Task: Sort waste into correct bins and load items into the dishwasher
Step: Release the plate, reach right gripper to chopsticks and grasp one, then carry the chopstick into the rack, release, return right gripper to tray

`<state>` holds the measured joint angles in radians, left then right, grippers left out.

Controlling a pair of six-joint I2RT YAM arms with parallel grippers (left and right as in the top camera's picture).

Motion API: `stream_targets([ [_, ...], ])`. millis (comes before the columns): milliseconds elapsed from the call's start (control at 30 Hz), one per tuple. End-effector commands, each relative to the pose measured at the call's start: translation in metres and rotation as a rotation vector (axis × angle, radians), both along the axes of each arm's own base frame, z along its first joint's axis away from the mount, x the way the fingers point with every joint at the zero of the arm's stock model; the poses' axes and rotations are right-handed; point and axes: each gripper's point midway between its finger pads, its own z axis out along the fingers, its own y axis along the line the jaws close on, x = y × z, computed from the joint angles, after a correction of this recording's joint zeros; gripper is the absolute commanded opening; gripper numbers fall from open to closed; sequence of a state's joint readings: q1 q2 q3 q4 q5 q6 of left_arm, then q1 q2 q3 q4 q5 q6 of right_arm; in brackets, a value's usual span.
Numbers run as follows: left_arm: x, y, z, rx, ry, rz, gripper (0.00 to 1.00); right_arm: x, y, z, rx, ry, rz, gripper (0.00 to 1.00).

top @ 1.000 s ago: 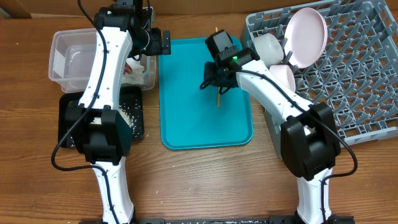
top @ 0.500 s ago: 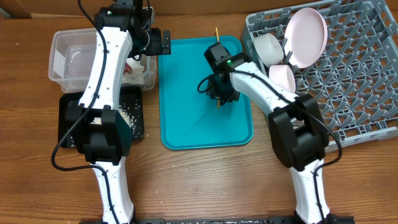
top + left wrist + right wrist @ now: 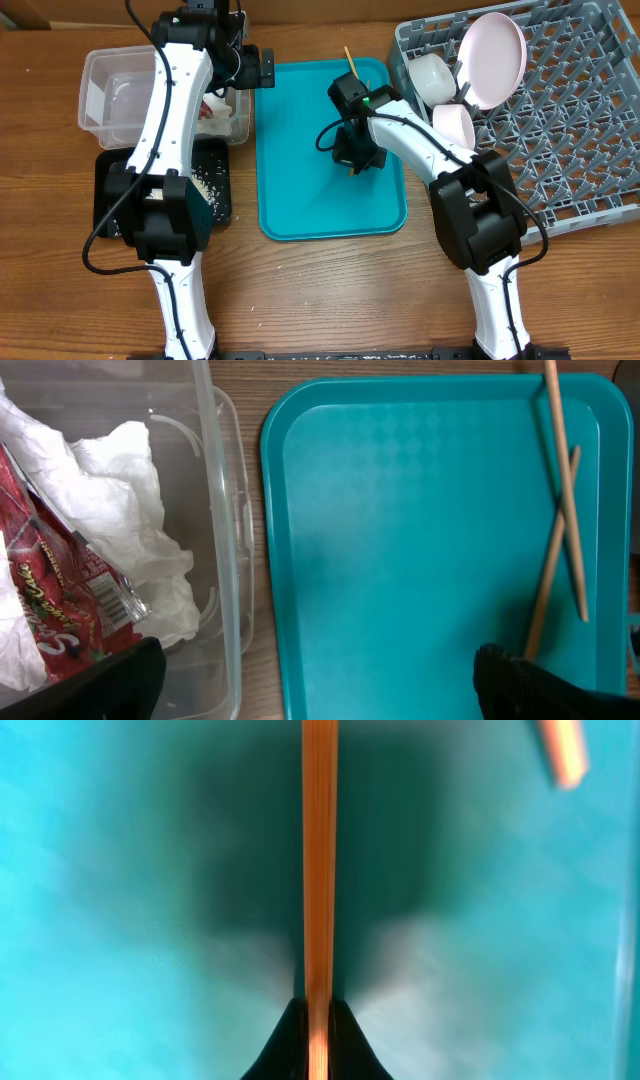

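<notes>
- The clear tub [image 3: 97, 72], to the left of the left gripper [image 3: 318, 658], holds the crumpled napkin [image 3: 130, 500] and the red wrapper [image 3: 60, 610].
- The left gripper hovers with its fingers spread wide, gripping nothing, over the teal tray's [image 3: 300, 190] left edge.
- The right gripper [image 3: 318, 1025] pinches one chopstick [image 3: 318, 850] low over the tray. The second chopstick [image 3: 562, 750] lies just beside it.
- The dish rack [image 3: 570, 140], to the right of that gripper, carries the pink plate [image 3: 492, 58].

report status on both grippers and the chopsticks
Left gripper open, empty, beside clear tub. Right gripper shut on one chopstick over teal tray. Second chopstick crosses it, loose.
</notes>
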<state>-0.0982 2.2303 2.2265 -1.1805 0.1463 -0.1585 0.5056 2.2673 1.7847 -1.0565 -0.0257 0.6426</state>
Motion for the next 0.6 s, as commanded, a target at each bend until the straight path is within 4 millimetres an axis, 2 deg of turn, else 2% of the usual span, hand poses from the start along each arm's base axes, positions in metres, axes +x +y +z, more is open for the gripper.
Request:
stream_targets([
  [0,0.003,-0.005,0.013,-0.013,-0.035,-0.004,1.00,0.005,0.000,0.046,0.020,-0.053,0.060,0.04],
  [33,0.003,-0.005,0.013,-0.013,-0.035,-0.004,1.00,0.002,0.000,0.074,0.028,-0.074,0.118,0.04],
  [67,0.003,-0.005,0.013,-0.013,-0.035,-0.004,1.00,0.000,-0.001,0.090,0.031,-0.084,0.146,0.04],
  [200,0.003,-0.005,0.013,-0.013,-0.035,-0.004,1.00,-0.016,-0.006,0.142,0.043,-0.103,0.230,0.04],
  [233,0.003,-0.005,0.013,-0.013,-0.035,-0.004,1.00,-0.024,-0.010,0.163,0.046,-0.117,0.255,0.04],
  [367,0.003,-0.005,0.013,-0.013,-0.035,-0.004,1.00,-0.029,-0.021,0.205,0.067,-0.198,0.262,0.04],
  [433,0.003,-0.005,0.013,-0.013,-0.035,-0.004,1.00,-0.027,-0.036,0.224,0.053,-0.255,0.233,0.04],
  [500,0.003,-0.005,0.013,-0.013,-0.035,-0.004,1.00,-0.022,-0.065,0.241,0.002,-0.311,0.156,0.04],
  [567,0.003,-0.005,0.013,-0.013,-0.035,-0.004,1.00,-0.018,-0.093,0.249,-0.035,-0.329,0.033,0.04],
])
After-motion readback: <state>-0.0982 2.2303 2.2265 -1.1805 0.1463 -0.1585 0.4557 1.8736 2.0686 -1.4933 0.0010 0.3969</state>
